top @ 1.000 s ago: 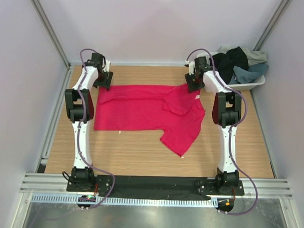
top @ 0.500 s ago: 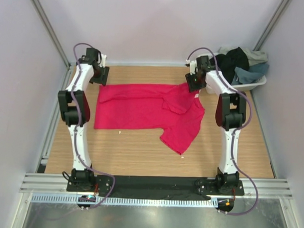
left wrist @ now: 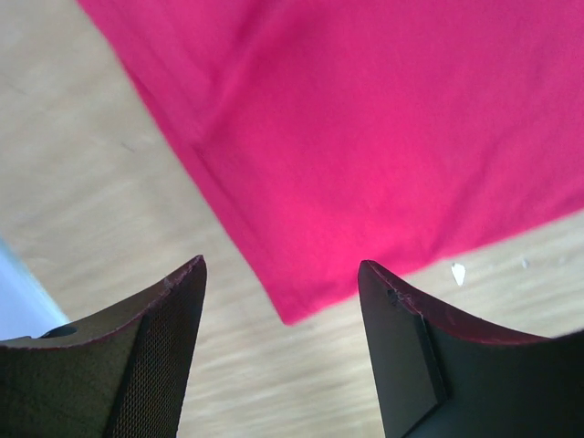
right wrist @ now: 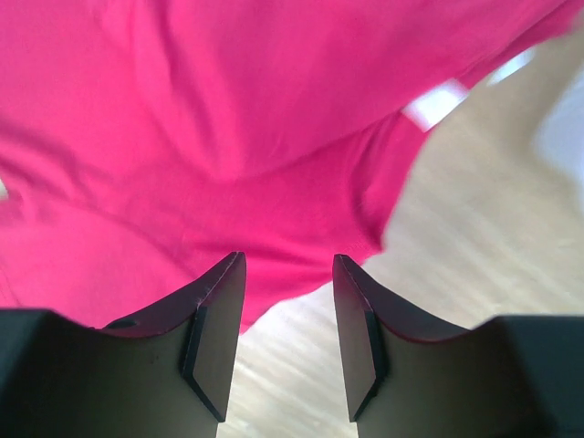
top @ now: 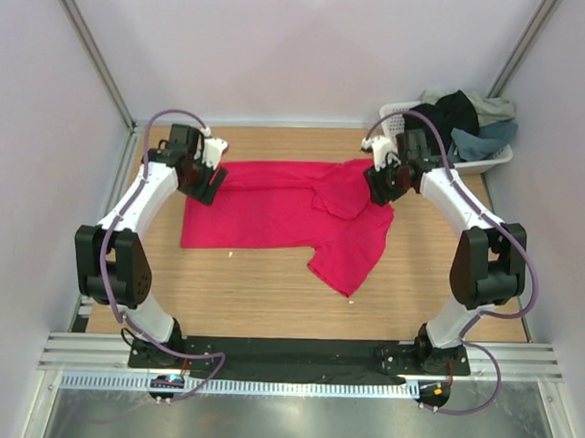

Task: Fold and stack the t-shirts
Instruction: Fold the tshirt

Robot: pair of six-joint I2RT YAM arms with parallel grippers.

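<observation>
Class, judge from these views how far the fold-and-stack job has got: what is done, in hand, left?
Done: the pink t-shirt lies on the table, its far side folded in. In hand: the left gripper and right gripper hover open over its far edge. Left: the rest of its folding, plus the other shirts in the basket.

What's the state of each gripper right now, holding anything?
Left gripper: open, empty, over a corner of the pink t-shirt.
Right gripper: open, empty, over the same shirt.
</observation>
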